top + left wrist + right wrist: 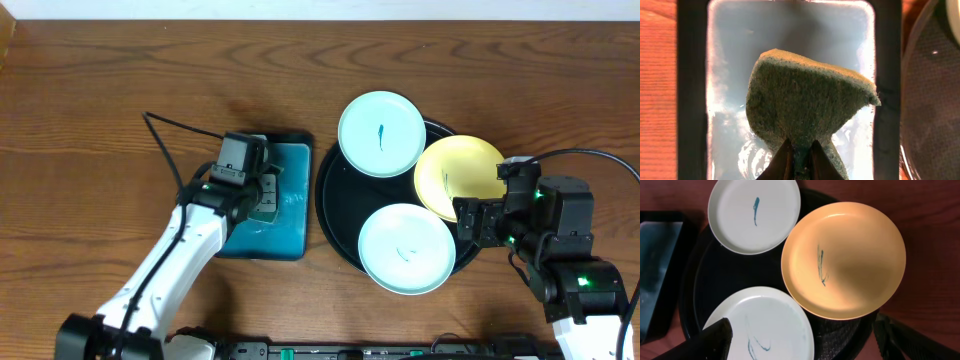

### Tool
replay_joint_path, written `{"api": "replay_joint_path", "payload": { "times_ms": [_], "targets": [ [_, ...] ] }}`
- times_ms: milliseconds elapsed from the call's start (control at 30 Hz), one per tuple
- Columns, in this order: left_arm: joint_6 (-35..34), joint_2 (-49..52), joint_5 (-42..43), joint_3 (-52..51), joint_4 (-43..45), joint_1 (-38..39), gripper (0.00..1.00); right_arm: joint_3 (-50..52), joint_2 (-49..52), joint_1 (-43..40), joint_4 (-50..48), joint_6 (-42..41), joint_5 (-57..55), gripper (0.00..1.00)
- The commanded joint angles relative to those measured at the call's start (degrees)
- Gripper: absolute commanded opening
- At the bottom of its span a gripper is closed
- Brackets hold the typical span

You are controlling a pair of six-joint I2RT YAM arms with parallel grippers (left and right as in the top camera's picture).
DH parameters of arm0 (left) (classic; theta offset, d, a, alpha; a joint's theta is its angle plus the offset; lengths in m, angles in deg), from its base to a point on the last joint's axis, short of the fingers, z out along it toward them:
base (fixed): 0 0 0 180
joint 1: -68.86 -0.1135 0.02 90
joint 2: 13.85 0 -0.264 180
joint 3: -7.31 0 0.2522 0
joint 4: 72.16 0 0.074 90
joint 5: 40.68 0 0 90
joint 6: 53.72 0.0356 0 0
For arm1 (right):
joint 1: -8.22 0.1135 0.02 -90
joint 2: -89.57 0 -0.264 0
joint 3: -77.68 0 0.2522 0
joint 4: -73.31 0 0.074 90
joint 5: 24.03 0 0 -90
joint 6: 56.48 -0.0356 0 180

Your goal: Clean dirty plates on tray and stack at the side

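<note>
Three plates sit on the round black tray (338,205): a mint-white plate (381,133) at the back, a pale yellow plate (458,177) at the right, a mint-white plate (406,249) at the front. Each bears a thin blue-green smear. My left gripper (799,159) is shut on a green sponge (807,107) over the teal rectangular tray (285,210). My right gripper (805,342) is open and empty above the tray's right side, its fingers spanning the front plate (770,325) and the yellow plate's (845,260) near edge.
The rectangular black tray with a wet teal inside (730,60) lies left of the round tray, nearly touching it. A black cable (175,125) attached to the left arm loops above the wooden table. The round tray's rim shows at the right of the left wrist view (927,100).
</note>
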Motion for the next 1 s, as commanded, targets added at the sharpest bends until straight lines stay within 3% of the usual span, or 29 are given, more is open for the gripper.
{"api": "replay_joint_path", "payload": {
  "times_ms": [0,267,400,733,767,933,967],
  "targets": [
    [-0.24,-0.61,0.15,0.04,-1.03,0.17,0.07,-1.11,0.02,0.09,0.35,-0.68,0.52,0.89],
    [-0.83,-0.52,0.79,-0.42,-1.42,0.17,0.07,-1.09,1.01,0.2,1.33,-0.68,1.75,0.88],
    [-0.85,-0.5,0.79,-0.72,-1.42,0.17,0.07,-1.07,3.52,0.24,1.79,-0.44,4.59,0.99],
    [-0.85,-0.5,0.79,-0.72,-1.38,0.17,0.08,-0.87,13.2,0.24,5.38,-0.48,6.03,0.99],
    [-0.85,-0.5,0.79,-0.72,-1.38,0.17,0.07,-0.87,14.43,0.24,5.38,-0.48,6.05,0.96],
    [-0.87,-0.5,0.79,-0.72,-1.38,0.17,0.08,-0.87,21.27,0.24,5.2,-0.48,6.05,0.63],
    [-0.87,-0.5,0.79,-0.72,-1.38,0.17,0.07,-0.87,22.93,0.24,5.05,-0.48,6.05,0.6]
  ]
}}
